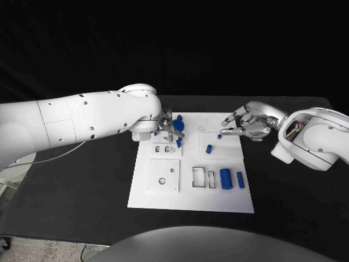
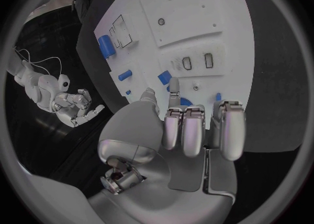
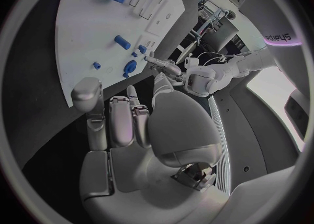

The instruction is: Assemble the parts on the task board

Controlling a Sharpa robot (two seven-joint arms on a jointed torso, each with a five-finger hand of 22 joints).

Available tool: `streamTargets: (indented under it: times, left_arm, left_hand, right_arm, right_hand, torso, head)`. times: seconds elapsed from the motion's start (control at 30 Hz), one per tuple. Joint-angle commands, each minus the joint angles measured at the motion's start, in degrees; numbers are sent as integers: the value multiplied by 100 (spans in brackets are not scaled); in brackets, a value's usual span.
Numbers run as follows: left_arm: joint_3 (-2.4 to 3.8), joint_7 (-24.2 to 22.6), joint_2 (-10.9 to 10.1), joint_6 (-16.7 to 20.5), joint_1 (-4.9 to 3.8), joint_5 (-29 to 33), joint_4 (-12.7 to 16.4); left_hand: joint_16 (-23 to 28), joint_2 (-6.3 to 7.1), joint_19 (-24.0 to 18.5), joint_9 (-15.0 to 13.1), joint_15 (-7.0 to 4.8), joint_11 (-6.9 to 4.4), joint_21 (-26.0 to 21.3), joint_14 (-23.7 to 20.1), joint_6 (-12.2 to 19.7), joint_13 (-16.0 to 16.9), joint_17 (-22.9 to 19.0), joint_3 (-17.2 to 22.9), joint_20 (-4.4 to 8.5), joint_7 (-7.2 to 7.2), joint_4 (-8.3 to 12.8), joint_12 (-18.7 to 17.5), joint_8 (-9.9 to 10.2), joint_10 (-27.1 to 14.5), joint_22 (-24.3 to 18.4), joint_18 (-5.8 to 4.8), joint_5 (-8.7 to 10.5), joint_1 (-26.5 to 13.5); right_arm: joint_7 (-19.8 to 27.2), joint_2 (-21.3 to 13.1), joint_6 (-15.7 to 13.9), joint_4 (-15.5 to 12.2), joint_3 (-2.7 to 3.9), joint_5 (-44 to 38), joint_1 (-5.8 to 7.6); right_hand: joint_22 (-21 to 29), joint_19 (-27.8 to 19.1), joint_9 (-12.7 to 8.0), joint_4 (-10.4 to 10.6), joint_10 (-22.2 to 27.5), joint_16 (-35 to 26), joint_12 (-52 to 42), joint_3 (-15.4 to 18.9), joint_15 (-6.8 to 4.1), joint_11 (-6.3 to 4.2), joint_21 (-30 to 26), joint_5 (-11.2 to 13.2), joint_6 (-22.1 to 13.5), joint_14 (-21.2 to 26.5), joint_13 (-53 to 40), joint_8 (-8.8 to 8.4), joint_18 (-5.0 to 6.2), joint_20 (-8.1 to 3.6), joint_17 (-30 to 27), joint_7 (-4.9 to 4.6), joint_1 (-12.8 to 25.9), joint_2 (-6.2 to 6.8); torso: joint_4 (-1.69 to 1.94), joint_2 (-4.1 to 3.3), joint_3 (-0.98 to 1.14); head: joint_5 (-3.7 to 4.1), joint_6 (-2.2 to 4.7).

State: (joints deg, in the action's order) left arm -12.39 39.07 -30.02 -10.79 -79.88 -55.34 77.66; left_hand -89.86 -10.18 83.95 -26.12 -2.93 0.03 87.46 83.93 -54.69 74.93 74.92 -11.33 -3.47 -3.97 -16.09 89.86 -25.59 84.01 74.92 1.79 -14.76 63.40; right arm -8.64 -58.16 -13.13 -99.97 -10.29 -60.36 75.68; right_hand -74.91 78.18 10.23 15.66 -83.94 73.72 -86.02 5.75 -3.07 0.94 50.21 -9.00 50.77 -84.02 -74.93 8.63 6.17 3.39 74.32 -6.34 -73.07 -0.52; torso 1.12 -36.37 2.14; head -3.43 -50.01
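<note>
Now the flat white task board lies on the matte black table. Left hand pinches a small blue part; right hand hovers half-curled, holding nothing.

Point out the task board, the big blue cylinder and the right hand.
task board [image 1: 222,202], head view, bare near corner.
big blue cylinder [image 1: 226,178], head view, middle of its body.
right hand [image 1: 249,124], head view, middle of the hand.

Left hand: mostly hidden behind its own forearm; grasp on blue part at fingertips can't be confirmed. Right hand: contents too small to tell. Task board far-left corner covered by left arm.
</note>
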Motion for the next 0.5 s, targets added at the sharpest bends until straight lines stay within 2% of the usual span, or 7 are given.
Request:
streamTargets:
  times: [0.03, 0.17, 0.5]
  left_arm:
    - [5, 10, 52, -119, 38, 44, -52]
    - [7, 7, 94, -111, 84, 34, -107]
    - [12, -4, 179, -111, 149, 28, -164]
  left_hand:
    - [-14, -26, 107, -17, 47, 16, -25, 607, -85, 1507, 1508, 53, -49, 12, 3, 14, 36, 599, 879, -13, -42, 68]
    - [-14, -8, 100, -94, 34, -5, -31, 607, -193, 1507, 1508, 75, -43, 41, 13, 14, 11, 599, 873, -10, -46, 100]
    - [-14, -2, 46, -148, 31, -3, -67, 607, -137, 1507, 1508, 104, -38, 31, 16, 14, 71, 599, 810, 6, -49, 129]
  right_arm:
    - [64, -5, -50, 1, 1, -38, -7]
    - [65, -1, -36, 14, 1, -28, -11]
    - [67, 20, 14, 28, -1, -14, -28]
  right_hand:
    - [-441, -24, -9, 10, -169, -26, 12, 32, 51, 28, -28, -18, 2, -88, -1014, -2, 77, 28, -7, -20, -2, -77]
    - [-441, -25, -10, 9, -166, -29, 15, 34, 52, 29, -35, -29, 5, -87, -1011, 0, 77, 29, -10, -20, -5, -81]
    - [-441, -26, -10, 8, -164, -32, 16, 34, 53, 29, -37, -30, 5, -86, -1009, 0, 78, 29, -13, -20, -6, -81]
  torso:
    - [3, 7, 1]
    - [1, 11, 3]
    - [5, 21, 1]
  head:
    - [18, 1]
    - [16, 1]
    - [-3, 1]
